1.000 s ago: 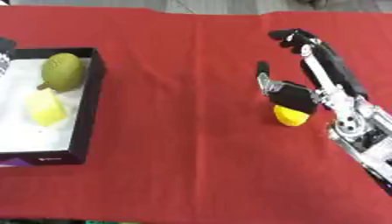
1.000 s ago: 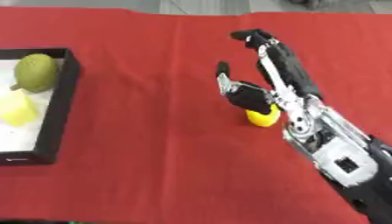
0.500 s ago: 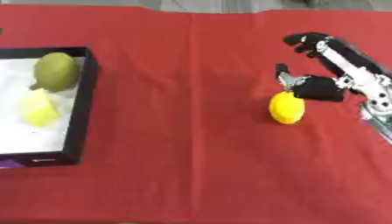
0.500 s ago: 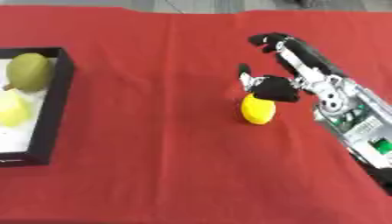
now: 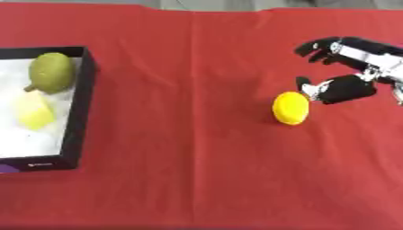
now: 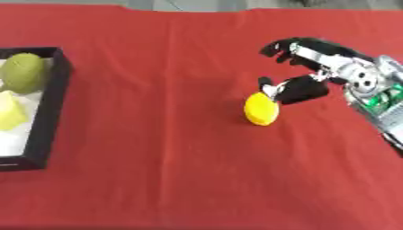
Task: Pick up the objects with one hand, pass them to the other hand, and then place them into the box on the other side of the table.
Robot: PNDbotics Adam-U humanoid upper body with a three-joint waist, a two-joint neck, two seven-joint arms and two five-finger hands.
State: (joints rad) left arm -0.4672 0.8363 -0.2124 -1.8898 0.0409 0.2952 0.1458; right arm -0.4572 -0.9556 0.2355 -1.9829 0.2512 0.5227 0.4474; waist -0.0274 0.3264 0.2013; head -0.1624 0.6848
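Probably light, rigid, smooth: small yellow rounded object point(image 5: 290, 108) on red cloth point(image 5: 189, 179), at eight o'clock off black right hand point(image 6: 303, 88), fingers spread, empty. Best pinched across its sides.

A staged robot test setup, likely a lab: a table point(image 5: 197, 179) draped in plain red cloth, with a black-walled, white-lined box point(image 5: 82, 90) at nine o'clock.

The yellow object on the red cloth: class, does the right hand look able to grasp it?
Probably yes. The right hand sits open right beside the yellow object, thumb near its top, with nothing between them.
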